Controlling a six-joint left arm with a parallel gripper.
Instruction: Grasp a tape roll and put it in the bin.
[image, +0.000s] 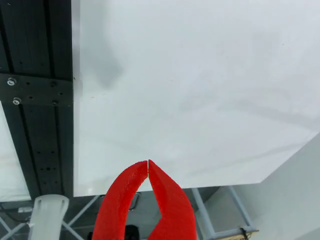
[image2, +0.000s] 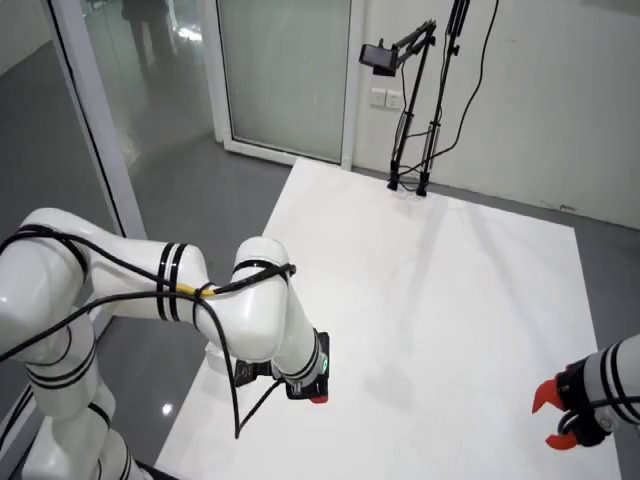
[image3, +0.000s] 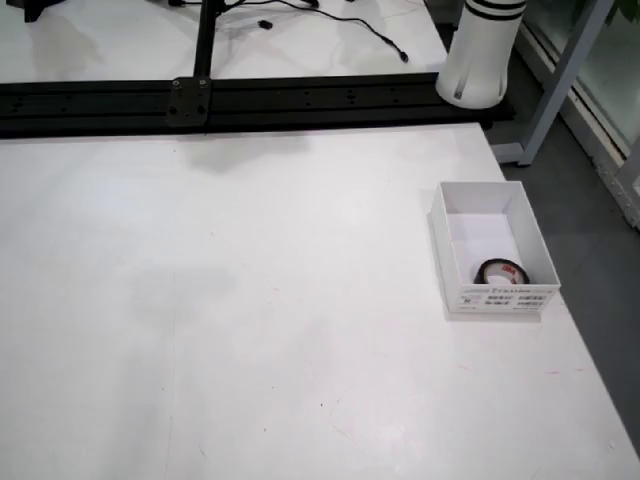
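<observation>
In the view from above, a black tape roll (image3: 498, 271) lies inside the white cardboard bin (image3: 452, 232), against its near wall, at the right side of the white table. No gripper shows in that view. In the view that rides on the gripper, my gripper (image: 148, 162) has its red fingers (image: 120, 200) shut tip to tip with nothing between them, hanging over the table's edge. Neither bin nor roll shows there. The room view shows my gripper (image2: 316, 397) low at the table's near left edge, under the white arm.
A black rail (image: 42, 100) runs along the table's side in the gripper view, and the same black rail (image3: 250, 100) crosses the top of the view from above. A robot base (image3: 482, 50) stands at its right end. A second arm's red gripper (image2: 556, 420) sits at the room view's lower right.
</observation>
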